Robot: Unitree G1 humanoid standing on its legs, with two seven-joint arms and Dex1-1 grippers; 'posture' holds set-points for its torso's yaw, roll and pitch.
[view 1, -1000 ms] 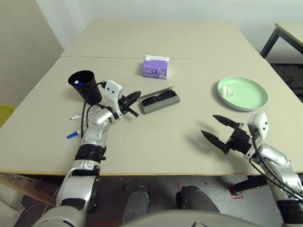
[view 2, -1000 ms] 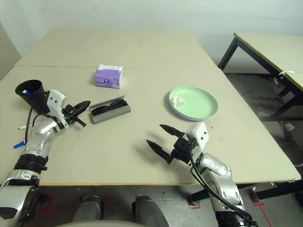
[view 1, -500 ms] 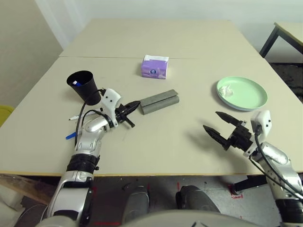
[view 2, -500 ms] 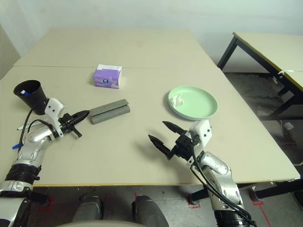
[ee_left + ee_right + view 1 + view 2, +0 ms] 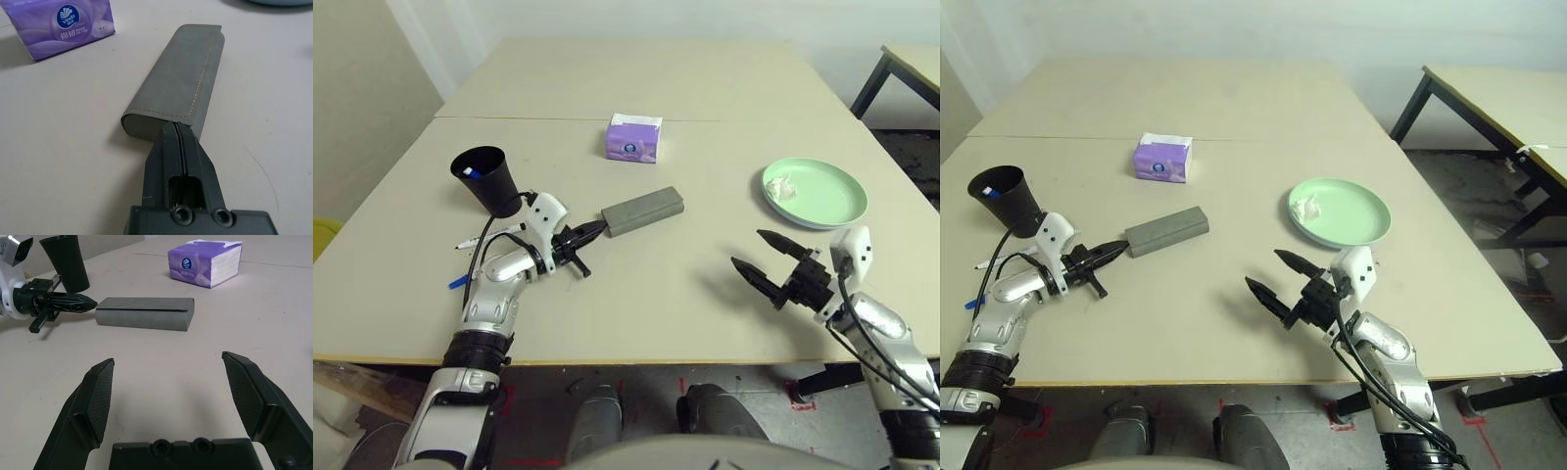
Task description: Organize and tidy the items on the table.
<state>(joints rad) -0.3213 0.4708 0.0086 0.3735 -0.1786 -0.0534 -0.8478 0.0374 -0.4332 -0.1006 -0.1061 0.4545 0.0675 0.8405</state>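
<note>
The grey glasses case [image 5: 643, 211] lies closed on the beige table [image 5: 656, 304], left of centre. My left gripper [image 5: 592, 230] is shut, its tip touching the case's near end [image 5: 146, 128]. Near the front right, my right gripper [image 5: 769, 262] hovers open with nothing between its fingers [image 5: 100, 396]. A pale green plate [image 5: 827, 201] at the right holds a crumpled white tissue [image 5: 783, 188]. A white marker [image 5: 473, 241] and a blue-capped marker [image 5: 460, 281] lie at the left, partly behind my left arm.
A black cup [image 5: 487, 179] with something blue inside stands at the left. The purple tissue box [image 5: 634, 138] sits behind the case. A seam [image 5: 724, 121] crosses the table farther back. Another dark-legged table [image 5: 1489, 98] stands to the right.
The case stood open with black sunglasses inside; its lid has come down and it now lies shut. My left gripper dropped lower, to the case's near end. The right arm barely moved.
</note>
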